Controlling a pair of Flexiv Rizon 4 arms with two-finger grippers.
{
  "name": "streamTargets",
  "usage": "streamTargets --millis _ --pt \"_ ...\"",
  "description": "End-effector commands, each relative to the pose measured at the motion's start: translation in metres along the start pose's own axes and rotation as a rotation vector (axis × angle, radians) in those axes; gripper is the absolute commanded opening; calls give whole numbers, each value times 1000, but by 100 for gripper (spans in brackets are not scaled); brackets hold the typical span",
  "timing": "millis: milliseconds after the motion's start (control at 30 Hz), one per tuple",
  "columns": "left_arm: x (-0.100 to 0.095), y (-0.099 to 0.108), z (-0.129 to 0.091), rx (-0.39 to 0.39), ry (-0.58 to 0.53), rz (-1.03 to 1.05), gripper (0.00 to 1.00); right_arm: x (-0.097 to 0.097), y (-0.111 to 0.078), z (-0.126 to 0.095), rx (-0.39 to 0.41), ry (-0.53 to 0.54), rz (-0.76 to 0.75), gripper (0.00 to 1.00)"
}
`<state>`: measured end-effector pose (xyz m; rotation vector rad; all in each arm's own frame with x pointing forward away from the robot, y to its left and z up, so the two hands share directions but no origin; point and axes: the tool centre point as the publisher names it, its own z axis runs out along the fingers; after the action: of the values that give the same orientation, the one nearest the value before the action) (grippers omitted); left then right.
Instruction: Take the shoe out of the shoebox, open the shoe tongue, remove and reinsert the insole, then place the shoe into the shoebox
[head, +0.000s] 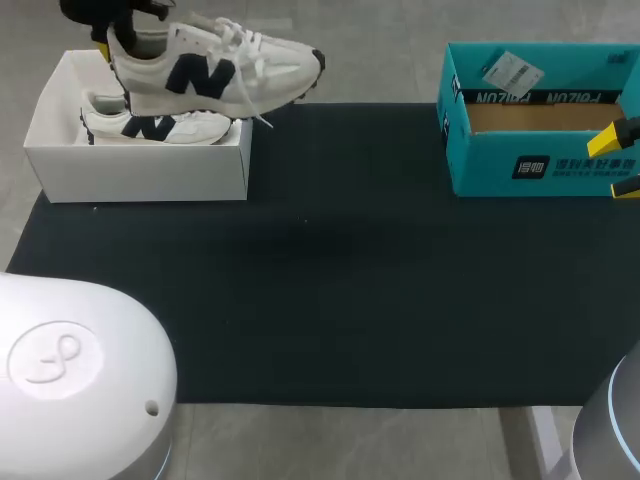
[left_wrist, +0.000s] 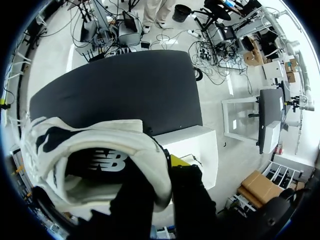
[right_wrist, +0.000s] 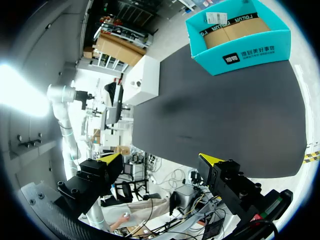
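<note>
Head view: left gripper (head: 108, 45) holds the lifted shoe (head: 215, 65) by its heel, just above the white box (head: 140, 160). The second shoe (head: 155, 126) lies inside that box. Left wrist view shows what the head view hides: one finger sits inside the heel opening and the other finger (left_wrist: 178, 160), yellow-tipped, sits outside, pinching the collar between them, with the white box's edge right below. Right gripper (right_wrist: 160, 160): head view catches only its yellow tips by the teal box (head: 540, 140), well apart from the white box. Right wrist view shows its fingers spread wide, nothing between them, teal box ahead. Count: two shoes, two boxes, one black mat (head: 330, 260).
</note>
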<state>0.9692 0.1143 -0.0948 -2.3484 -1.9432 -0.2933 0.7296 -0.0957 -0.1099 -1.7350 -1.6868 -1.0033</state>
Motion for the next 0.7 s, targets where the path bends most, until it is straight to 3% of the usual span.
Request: streamTargets --millis 33,667,700 --pt "0 -8 -2 -55 12 -3 0 0 0 0 0 -2 1 100" --pt "0 -8 -2 -55 12 -3 0 0 0 0 0 -2 1 100" --pt "-7 -12 -3 -16 24 -6 0 0 0 0 0 -2 1 100"
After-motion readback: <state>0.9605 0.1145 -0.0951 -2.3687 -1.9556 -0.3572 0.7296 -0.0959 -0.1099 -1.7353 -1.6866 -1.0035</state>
